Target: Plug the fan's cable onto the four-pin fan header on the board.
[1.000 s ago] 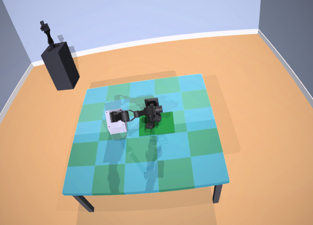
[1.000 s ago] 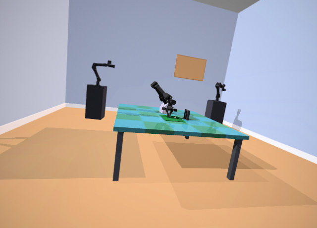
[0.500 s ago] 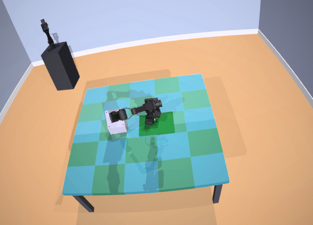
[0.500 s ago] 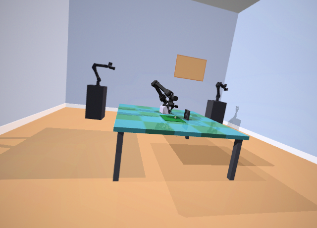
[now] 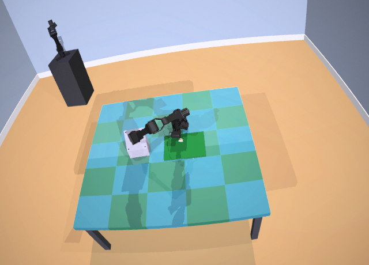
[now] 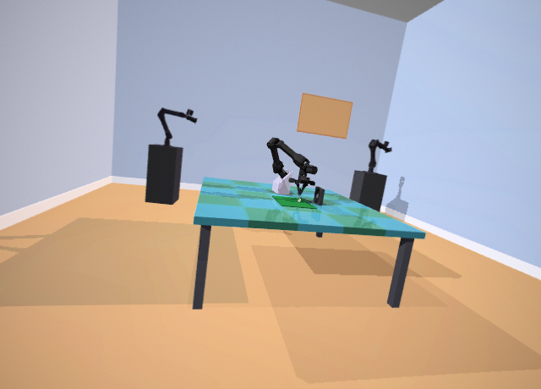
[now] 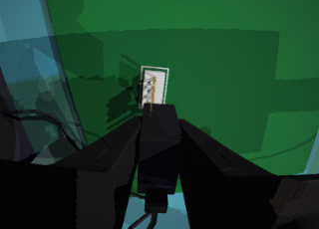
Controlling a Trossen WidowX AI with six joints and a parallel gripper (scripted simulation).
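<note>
1. Seen from above: a square table topped in blue and green checks, standing on an orange floor.
2. Mounted on a pale grey block base on the table: a black six-joint robot arm, reaching to the right over a flat green circuit board.
3. At the arm's end: a black parallel-jaw gripper, pointed down at the board.
4. In the wrist view: dark fingers closed almost fully, pinching a small black rectangular plug between them.
5. Trailing from the plug's rear: a thin black cable, looped toward the camera.
6. Just ahead of the plug's tip: a small white-framed four-pin fan header, upright on the board; plug close to it, whether touching cannot be told.
7. In the exterior view: a small black box-shaped fan standing on the table just beside the board's right edge.
8. Around the room: two black pedestals carrying camera arms, and an orange panel on the back wall.
</note>
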